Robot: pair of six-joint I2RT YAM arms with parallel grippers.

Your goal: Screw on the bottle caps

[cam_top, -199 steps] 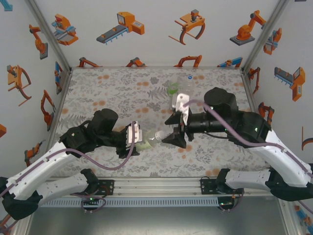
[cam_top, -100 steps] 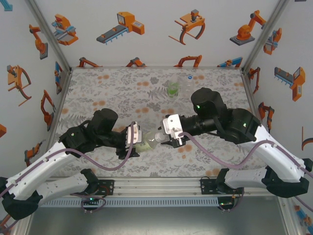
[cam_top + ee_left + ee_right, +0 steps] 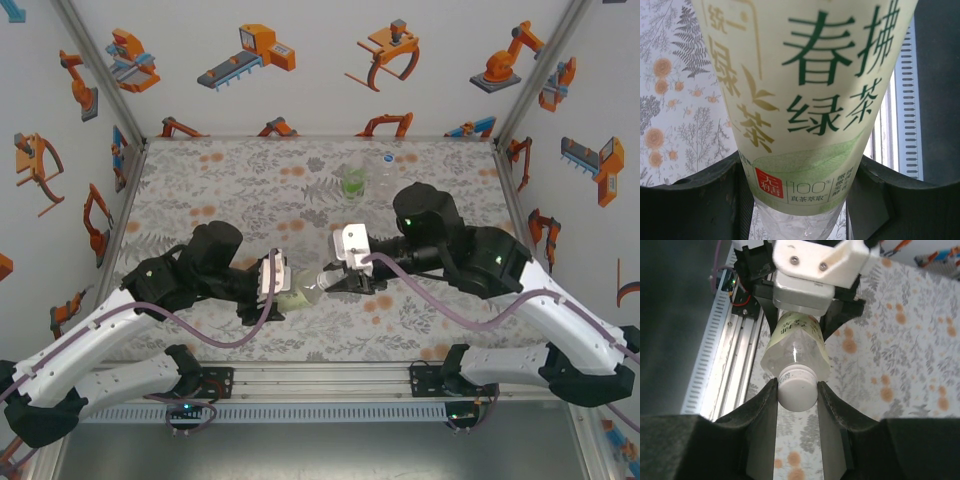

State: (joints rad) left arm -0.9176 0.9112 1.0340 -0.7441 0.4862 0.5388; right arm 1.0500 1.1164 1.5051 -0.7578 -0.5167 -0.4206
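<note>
Right wrist: right gripper pinched tight on tiny white plastic cap; left gripper clamped clear bottle with pale yellow-green label. Screwing step; wrist rotation likely needed next.

Centre front: small clear plastic bottle with a pale yellow-green label on its side over the flower-patterned table, neck pointing right.
Left: left gripper around its body.
Right: right gripper either side of the tiny round white plastic screw cap on the neck.
Far edge: small clear plastic bottle of bright green liquid upright, just left of the small clear plastic bottle of colourless liquid.
</note>
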